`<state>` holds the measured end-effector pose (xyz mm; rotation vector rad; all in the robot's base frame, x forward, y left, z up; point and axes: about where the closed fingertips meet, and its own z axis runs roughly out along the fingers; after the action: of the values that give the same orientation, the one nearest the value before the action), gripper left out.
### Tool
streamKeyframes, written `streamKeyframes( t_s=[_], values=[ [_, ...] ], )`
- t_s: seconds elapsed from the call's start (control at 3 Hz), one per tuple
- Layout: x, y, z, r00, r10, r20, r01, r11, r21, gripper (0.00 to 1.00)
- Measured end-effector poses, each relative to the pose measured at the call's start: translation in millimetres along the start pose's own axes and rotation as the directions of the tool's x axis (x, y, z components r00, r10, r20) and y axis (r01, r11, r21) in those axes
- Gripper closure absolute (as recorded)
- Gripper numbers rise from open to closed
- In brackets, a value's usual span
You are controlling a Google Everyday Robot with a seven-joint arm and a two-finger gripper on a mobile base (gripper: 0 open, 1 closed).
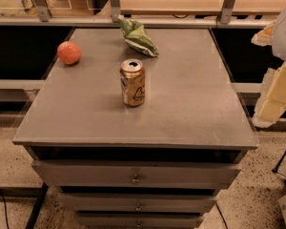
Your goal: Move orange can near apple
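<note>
The gripper [272,99] is way over at 3 o'clock in the shot, a pale cream blur hanging off the right side of the cabinet top [195,109], not over it and not touching anything I can see. Honestly can't tell if it's open or closed, it's just a smear at the frame edge.

Heading left from there, roughly at its 9 o'clock and well apart from it, the orange can [132,82] stands upright near the middle of the grey top. Silver lid faces up with the opening showing, and there's a dark outlined mark on the side facing us. Nothing is touching it.

From the can, the apple [69,52] sits at about 10 o'clock, close to the left edge of the top and towards the back. There's clear grey surface between the two, so they're apart, not next to each other.

At the can's 12 o'clock there's a crumpled green snack bag [137,36] lying near the back edge, also not touching the can.

Below the top, at 6 o'clock, you get a stack of drawers, the first one with a small round knob [135,179], and speckled floor [257,194] around the base.
</note>
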<state>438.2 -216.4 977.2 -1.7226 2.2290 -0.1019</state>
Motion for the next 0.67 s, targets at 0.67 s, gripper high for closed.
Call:
streamKeyframes(
  t_s=[0.67],
  values=[
    [-4.1, -0.6, 2.1, 1.0, -0.003, 0.02, 0.003, 1.0, -0.008, 0.0]
  ],
)
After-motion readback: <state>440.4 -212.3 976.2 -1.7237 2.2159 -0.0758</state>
